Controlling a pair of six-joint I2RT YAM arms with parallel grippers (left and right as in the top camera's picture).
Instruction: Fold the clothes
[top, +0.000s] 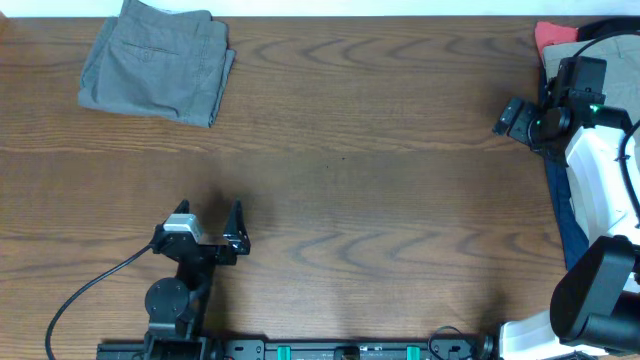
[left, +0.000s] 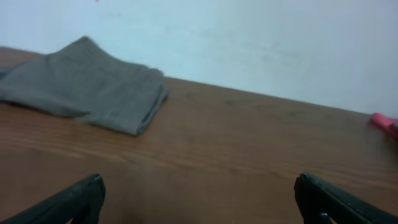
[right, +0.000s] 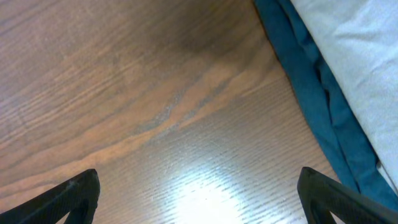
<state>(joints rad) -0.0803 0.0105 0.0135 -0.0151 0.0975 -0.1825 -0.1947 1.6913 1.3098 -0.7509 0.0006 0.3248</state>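
Note:
The grey shorts (top: 155, 60) lie folded at the table's far left corner, and also show in the left wrist view (left: 87, 84). My left gripper (top: 212, 228) is open and empty near the front left, well away from the shorts; its fingertips (left: 199, 199) are spread wide over bare wood. My right gripper (top: 512, 118) is open and empty at the right edge, its fingertips (right: 199, 199) spread over bare table. A pile of navy (right: 311, 87), pale (right: 354, 50) and red (top: 555, 38) garments lies at the right edge, just beside the right gripper.
The wooden table (top: 380, 180) stretches between the two arms. The right arm's white body (top: 600, 180) lies over the garment pile. A black cable (top: 90, 290) runs from the left arm at the front left. A pale wall (left: 249, 43) is behind the table.

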